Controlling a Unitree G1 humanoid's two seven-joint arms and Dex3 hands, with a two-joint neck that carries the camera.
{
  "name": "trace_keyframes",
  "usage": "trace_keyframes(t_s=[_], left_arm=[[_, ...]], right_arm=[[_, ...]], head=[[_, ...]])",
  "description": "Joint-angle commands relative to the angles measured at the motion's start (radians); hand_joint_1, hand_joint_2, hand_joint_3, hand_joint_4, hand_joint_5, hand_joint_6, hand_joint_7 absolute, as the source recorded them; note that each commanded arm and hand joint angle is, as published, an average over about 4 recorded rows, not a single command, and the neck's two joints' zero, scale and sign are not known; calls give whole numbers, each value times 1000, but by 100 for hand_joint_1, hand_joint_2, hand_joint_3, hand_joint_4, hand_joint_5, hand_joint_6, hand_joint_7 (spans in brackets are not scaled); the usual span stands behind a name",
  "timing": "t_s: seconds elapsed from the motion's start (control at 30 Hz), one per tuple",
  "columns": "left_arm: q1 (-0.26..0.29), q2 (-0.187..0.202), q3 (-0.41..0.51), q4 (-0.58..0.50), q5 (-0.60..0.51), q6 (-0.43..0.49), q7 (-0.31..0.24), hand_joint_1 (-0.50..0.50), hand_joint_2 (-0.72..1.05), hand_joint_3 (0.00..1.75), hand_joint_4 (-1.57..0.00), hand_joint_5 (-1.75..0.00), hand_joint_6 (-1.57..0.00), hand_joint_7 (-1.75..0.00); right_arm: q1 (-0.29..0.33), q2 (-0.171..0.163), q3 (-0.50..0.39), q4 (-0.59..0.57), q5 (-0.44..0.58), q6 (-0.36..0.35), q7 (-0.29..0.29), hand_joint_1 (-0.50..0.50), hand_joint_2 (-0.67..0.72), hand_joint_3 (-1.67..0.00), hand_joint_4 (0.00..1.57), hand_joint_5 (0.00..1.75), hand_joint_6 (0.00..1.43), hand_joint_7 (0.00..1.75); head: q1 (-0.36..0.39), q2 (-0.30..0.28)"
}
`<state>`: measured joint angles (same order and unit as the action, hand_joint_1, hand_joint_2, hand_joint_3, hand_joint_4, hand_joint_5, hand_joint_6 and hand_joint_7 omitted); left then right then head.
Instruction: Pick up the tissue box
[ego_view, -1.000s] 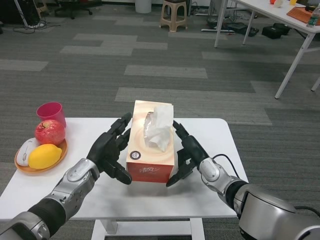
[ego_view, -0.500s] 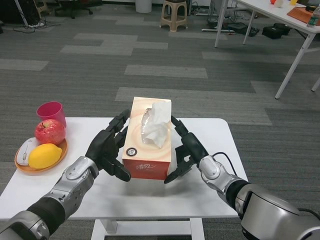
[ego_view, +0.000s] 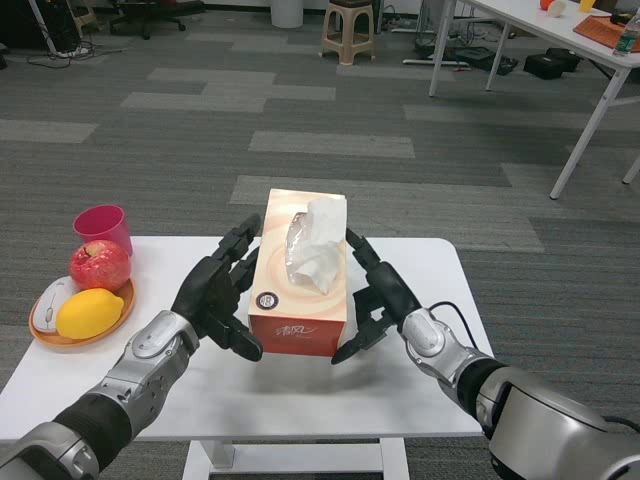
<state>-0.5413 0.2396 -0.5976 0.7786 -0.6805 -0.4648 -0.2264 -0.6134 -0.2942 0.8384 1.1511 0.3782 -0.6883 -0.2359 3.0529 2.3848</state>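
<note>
An orange tissue box (ego_view: 292, 308) with a white tissue (ego_view: 318, 250) sticking out of its top is at the middle of the white table (ego_view: 430, 390). My left hand (ego_view: 215, 295) presses flat against its left side. My right hand (ego_view: 375, 300) presses against its right side, so the box is clamped between the two. The box leans slightly back and seems to sit a little above the table top.
On the table's left edge an orange plate (ego_view: 45, 340) carries a red apple (ego_view: 99, 264), a lemon (ego_view: 88, 312) and a white mouse (ego_view: 48, 300). A pink cup (ego_view: 102, 225) stands behind it. Further tables and a stool stand far off on the carpet.
The box has risen a little between my two hands, which have come up with it and stayed pressed against its sides.
</note>
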Motion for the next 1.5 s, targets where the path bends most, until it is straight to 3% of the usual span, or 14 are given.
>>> trace_keyframes(t_s=[0.03,1.03,1.5], left_arm=[[2,-20,-11,-37,12,-5,-24,50,-37,0,0,-26,0,0],[13,-13,5,-81,13,-5,-24,50,-37,0,0,-31,0,0],[14,-13,4,-82,13,-5,-22,50,-37,0,0,-31,0,0]], right_arm=[[-11,14,-4,-27,-4,-20,10,-42,-41,-24,120,145,0,31],[-17,-6,-26,-80,-3,-20,10,-42,-41,-24,117,145,0,35],[-26,-8,-22,-86,-4,-20,9,-42,-48,-24,117,145,0,35]], head=[[1,0],[8,8],[12,10]])
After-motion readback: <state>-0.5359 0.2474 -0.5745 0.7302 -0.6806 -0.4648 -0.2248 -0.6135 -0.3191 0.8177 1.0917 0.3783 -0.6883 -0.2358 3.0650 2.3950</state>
